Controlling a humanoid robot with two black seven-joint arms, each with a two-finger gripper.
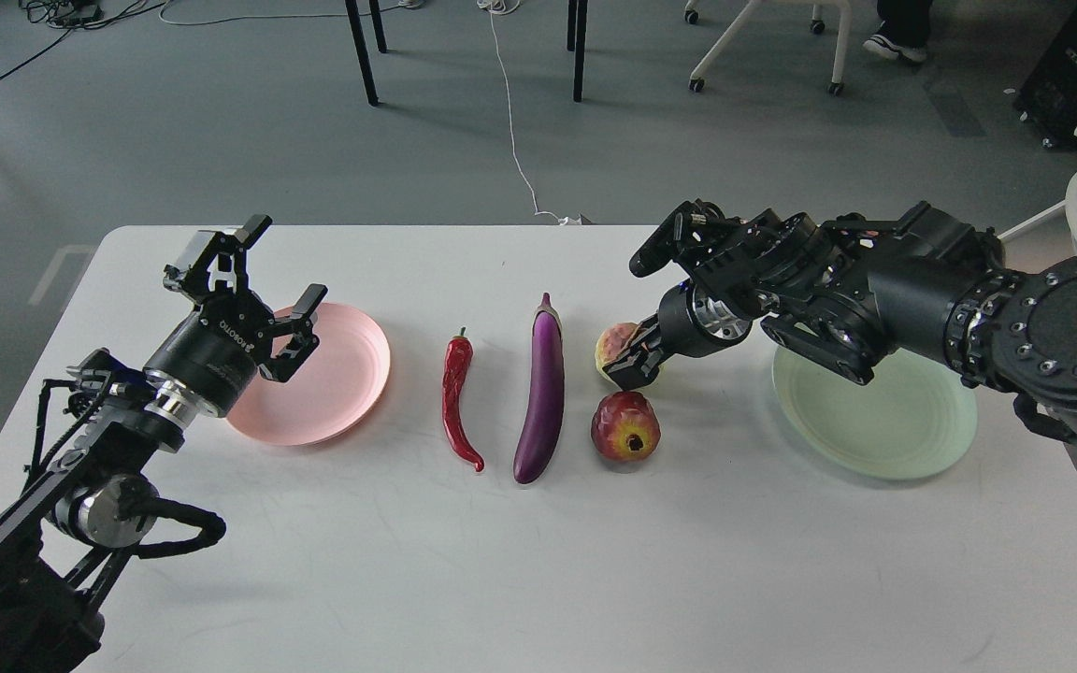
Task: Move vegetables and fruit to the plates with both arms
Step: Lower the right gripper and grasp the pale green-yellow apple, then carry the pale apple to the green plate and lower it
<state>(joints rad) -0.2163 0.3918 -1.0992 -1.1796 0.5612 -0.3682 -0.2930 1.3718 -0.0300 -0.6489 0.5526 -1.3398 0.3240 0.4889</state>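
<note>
From the head view, the right gripper (630,366) is down at the yellow-green fruit (611,344). Its jaws seem to close around the fruit, but whether they really grip it I cannot tell. The fruit looks smooth, round and probably light; it is best held across its widest part. The red fruit (625,426) lies just below these jaws, and the green plate (912,439) is behind them, under the arm. The left gripper (288,285) is wide open and empty above the pink plate (351,374). The chili (457,397) and the glossy, maybe slippery eggplant (543,393) lie between the two grippers.
</note>
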